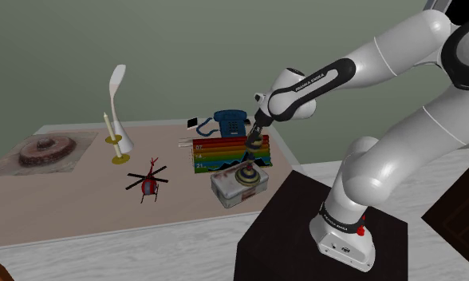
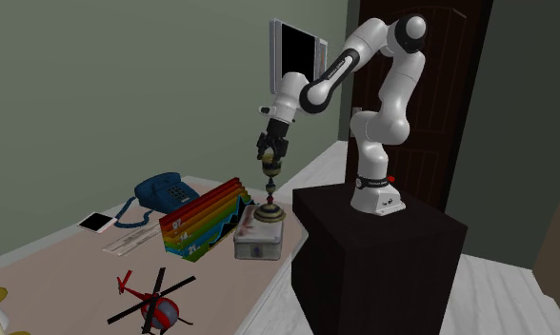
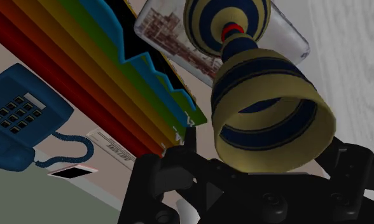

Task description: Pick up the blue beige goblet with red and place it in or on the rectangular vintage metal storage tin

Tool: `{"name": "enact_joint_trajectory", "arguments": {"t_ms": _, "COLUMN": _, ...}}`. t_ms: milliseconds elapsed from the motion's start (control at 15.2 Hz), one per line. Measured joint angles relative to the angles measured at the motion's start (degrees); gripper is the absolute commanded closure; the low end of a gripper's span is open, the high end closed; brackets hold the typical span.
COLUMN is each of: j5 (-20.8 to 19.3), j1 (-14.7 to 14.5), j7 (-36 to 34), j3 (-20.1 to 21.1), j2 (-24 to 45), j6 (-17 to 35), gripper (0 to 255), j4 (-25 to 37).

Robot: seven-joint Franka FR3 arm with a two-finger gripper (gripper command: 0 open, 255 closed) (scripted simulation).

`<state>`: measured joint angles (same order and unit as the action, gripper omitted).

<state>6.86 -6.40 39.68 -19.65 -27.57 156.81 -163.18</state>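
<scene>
Gripper (image 2: 269, 152) was pinching the bowl of the goblet (image 2: 270, 190), one black finger on each side; from the wrist cam we looked at a slant into the open cup w/ the fingers at the bottom of the frame. We saw the white arm (image 2: 388, 105) reach from its dark box stand (image 2: 373, 257) out over the table (image 1: 65, 207), wrist pointing down. Behind it in the second ext. view stood a dark door (image 2: 430, 95) and a framed black panel (image 2: 300, 49) on the green wall.

On the table, biggest item was the rainbow-striped rack (image 1: 221, 152), w/ a blue telephone (image 1: 230, 121) behind it in the shoulder view. Just in front of the rack, near the table edge by the stand, lay the rectangular tin (image 1: 229, 191), grey w/ a picture on its lid. The goblet stood upright over that lid, foot at the lid's surface; we couldn't tell if foot & lid were actually touching. It was banded dark blue & beige, w/ a small red bead on the stem.

Toward the shoulder view's left we noted a tall white vase (image 1: 120, 104), a candle (image 1: 108, 126) in a yellow holder beside it, and a round brown dish (image 1: 43, 149) on a mat, well apart from the tin. A red toy helicopter (image 1: 149, 184) sat btwn vase & tin. Smallest: a smartphone (image 2: 96, 222) next to the telephone.
</scene>
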Motion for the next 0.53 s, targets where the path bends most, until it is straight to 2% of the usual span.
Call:
{"name": "enact_joint_trajectory", "arguments": {"t_ms": 132, "j5": 0.0, "j1": 0.0, "j7": 0.1, "j3": -0.1, "j2": 0.1, "j6": -0.1, "gripper": 0, "j4": 0.1}}
{"name": "enact_joint_trajectory", "arguments": {"t_ms": 396, "j5": -2.7, "j1": 3.7, "j7": -1.6, "j3": 1.9, "j2": -7.1, "j6": -7.7, "gripper": 0, "j4": 0.5}}
{"name": "enact_joint_trajectory", "arguments": {"t_ms": 528, "j5": -3.3, "j1": 4.4, "j7": -2.2, "j3": 2.6, "j2": -8.8, "j6": -9.8, "gripper": 0, "j4": 0.8}}
